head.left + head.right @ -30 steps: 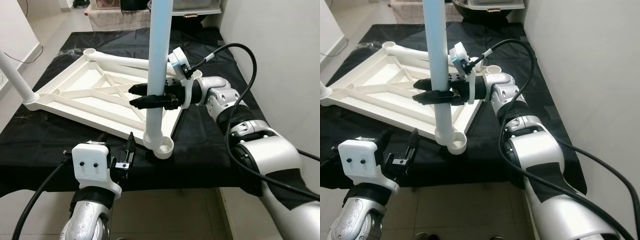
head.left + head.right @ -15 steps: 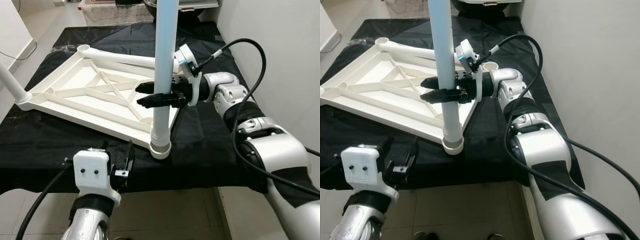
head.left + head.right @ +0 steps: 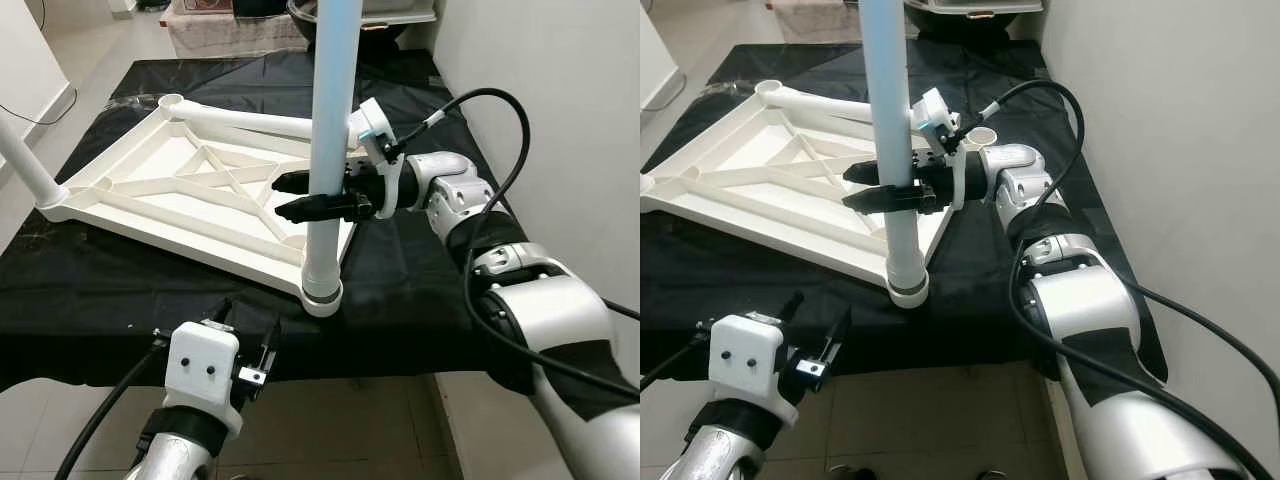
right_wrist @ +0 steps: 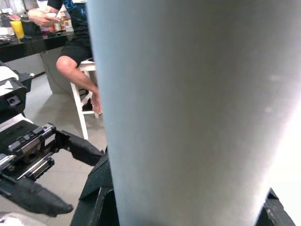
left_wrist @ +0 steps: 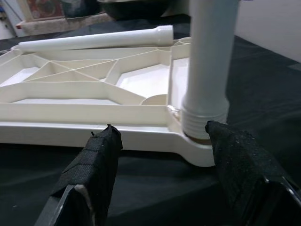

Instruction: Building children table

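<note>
right hand (image 3: 292, 195): my fingers are clamped around the upright table leg (image 3: 333, 120), partway up it
table leg: standing in the near corner socket of the upside-down white tabletop (image 3: 150, 190) on the black-covered table (image 3: 420, 290)
left hand (image 5: 160, 141): hovering at the table's near edge, fingers spread wide, holding nothing

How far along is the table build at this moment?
Done: one leg stands at the near-left corner of the upturned tabletop. In hand: the right gripper clamps an upright leg seated in the near corner socket; the left gripper waits open above the table edge. Left: a loose leg lies across the tabletop, uninstalled.
</note>
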{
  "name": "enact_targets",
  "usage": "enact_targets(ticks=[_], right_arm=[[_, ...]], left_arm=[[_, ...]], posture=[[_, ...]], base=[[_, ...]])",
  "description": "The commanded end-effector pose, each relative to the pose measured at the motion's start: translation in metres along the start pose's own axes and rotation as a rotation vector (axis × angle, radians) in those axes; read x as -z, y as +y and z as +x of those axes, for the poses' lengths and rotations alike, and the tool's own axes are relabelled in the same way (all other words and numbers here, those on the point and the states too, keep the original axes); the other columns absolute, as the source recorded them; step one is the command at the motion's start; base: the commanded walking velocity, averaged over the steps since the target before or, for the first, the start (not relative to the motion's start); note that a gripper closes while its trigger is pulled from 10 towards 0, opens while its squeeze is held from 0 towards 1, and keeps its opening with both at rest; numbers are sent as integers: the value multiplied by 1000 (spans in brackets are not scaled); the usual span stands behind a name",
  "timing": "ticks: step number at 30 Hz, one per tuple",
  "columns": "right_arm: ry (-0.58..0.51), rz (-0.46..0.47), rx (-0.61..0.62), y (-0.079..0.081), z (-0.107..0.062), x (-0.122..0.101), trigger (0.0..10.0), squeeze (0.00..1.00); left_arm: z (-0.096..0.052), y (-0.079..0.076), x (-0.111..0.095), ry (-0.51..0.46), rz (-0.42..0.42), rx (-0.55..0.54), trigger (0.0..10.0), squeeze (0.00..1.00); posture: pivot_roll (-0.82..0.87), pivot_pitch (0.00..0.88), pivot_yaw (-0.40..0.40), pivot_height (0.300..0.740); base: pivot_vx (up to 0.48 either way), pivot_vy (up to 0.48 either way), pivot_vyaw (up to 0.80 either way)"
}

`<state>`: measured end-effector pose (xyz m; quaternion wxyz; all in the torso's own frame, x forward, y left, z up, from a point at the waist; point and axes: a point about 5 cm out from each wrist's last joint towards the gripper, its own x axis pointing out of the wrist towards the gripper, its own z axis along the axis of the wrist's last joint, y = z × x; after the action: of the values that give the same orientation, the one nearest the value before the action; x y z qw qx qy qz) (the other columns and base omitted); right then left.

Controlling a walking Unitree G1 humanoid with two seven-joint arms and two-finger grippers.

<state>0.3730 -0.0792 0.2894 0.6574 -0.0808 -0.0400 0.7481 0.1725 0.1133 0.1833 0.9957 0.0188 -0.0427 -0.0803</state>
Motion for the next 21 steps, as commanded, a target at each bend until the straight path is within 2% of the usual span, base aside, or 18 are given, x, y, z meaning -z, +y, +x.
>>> enact_targets(ticks=[1,10,21], right_arm=[[15,52,-22,4,3,13,10000,0],[37,57,-34,5,4,17,10000,0],[13,53,-56,9,2,16,10000,0]], left_arm=[[-2,-2,5,18,3,2,10000,0],[-1,0,6,11,11,6,10000,0],[-1,0,8,12,23,10,10000,0]], posture=[[56,193,2,740],[46,189,-2,740],[4,186,3,740]], base=[[0,0,0],[0,0,0],[0,0,0]])
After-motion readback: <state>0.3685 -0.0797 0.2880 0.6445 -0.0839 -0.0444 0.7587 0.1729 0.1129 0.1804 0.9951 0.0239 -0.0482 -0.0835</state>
